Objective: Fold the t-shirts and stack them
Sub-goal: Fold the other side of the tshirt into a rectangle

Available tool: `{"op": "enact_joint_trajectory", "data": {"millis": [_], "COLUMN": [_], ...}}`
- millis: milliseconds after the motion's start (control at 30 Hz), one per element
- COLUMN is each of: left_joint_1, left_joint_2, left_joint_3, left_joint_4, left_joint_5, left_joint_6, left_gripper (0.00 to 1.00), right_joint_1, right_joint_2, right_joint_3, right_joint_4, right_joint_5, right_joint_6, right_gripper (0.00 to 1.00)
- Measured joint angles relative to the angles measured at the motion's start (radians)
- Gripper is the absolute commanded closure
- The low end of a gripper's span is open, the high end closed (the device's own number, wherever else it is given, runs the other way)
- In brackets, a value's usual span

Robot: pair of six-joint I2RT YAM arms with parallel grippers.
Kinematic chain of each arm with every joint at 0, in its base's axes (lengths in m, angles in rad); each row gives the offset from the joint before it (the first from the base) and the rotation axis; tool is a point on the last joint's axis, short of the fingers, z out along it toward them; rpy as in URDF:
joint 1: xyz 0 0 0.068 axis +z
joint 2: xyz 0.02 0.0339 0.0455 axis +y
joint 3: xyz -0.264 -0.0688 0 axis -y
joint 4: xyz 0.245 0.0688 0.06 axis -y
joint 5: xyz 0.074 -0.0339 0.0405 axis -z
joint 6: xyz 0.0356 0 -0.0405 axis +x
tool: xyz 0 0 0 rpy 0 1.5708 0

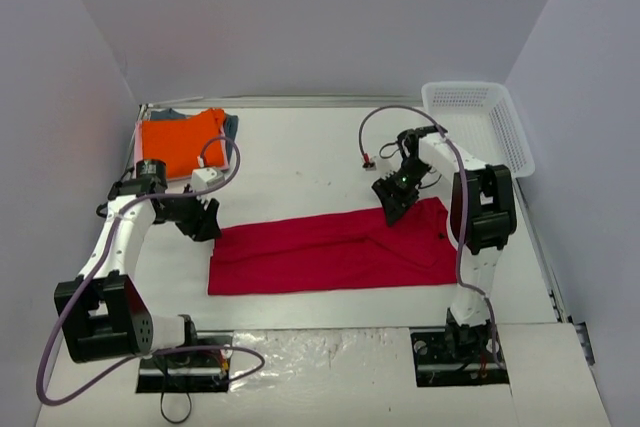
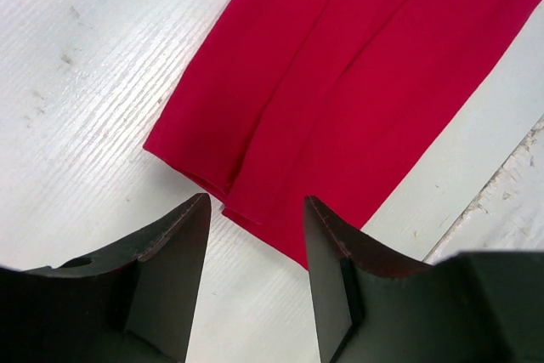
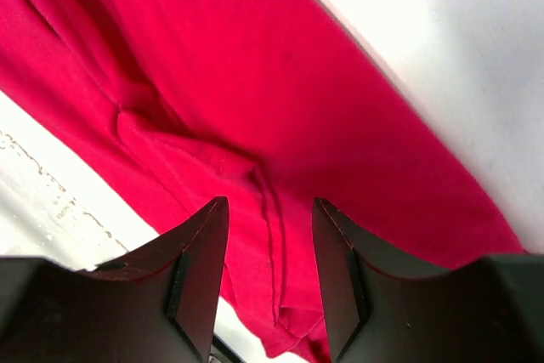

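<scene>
White table (image 1: pixel 320 152) walled on three sides, arms bolted at the near edge. Crimson red t-shirt (image 1: pixel 335 252) lies flat mid-table, folded into a long band running left-right between the two arms; in the left wrist view the band (image 2: pixel 357 82) shows lengthwise fold lines and layered edges at its corner, in the right wrist view it (image 3: pixel 255 65) is rumpled into a small bunched crease. White mesh basket (image 1: pixel 480 117) sits at the far right corner, well apart from the red shirt, overhanging the table's right edge; its mesh floor and sides show. Far left corner: folded orange shirt (image 1: pixel 180 142) on top of a pile, grey-blue shirt (image 1: pixel 232 127) peeking out along its right side. Left gripper (image 1: pixel 205 222) hangs at the red shirt's far-left corner, fingers part open, nothing between them; wrist view (image 2: pixel 256 200) shows the corner framed in the gap, contact with cloth can't be told. Right gripper (image 1: pixel 392 209) is at the far edge near the shirt's right end, likewise part open and holding nothing, crease under the gap (image 3: pixel 269 202). Nothing lies between either gripper and the cloth.
</scene>
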Motion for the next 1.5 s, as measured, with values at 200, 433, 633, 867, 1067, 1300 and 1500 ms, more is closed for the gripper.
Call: {"op": "enact_joint_trajectory", "data": {"millis": [200,433,633,867,1067,1300,1500], "left_joint_1": [0.001,0.005,0.007,0.007,0.008,0.008,0.008], "left_joint_2": [0.000,0.000,0.000,0.000,-0.016,-0.039,-0.052], "left_joint_3": [0.000,0.000,0.000,0.000,-0.014,-0.015,-0.015], "left_joint_4": [0.004,0.007,0.008,0.011,0.018,0.018,0.018], "left_joint_5": [-0.011,-0.014,-0.015,-0.018,-0.019,-0.019,-0.019], "left_joint_6": [-0.005,-0.016,-0.019,-0.019,-0.019,-0.019,-0.019], "left_gripper": [0.54,0.54,0.54,0.54,0.54,0.54,0.54], "right_joint_1": [0.008,0.029,0.037,0.044,0.063,0.115,0.167], "right_joint_2": [0.037,0.039,0.039,0.039,0.005,-0.100,-0.134], "right_joint_3": [0.016,0.018,0.016,-0.003,-0.038,-0.102,-0.166], "right_joint_4": [0.002,0.002,0.002,0.003,0.002,-0.005,-0.010], "right_joint_5": [-0.007,-0.023,-0.033,-0.037,-0.036,-0.034,-0.021], "right_joint_6": [-0.006,-0.013,-0.023,-0.025,-0.021,-0.008,-0.001], "right_gripper": [0.60,0.68,0.83,1.00,1.00,1.00,1.00]}}
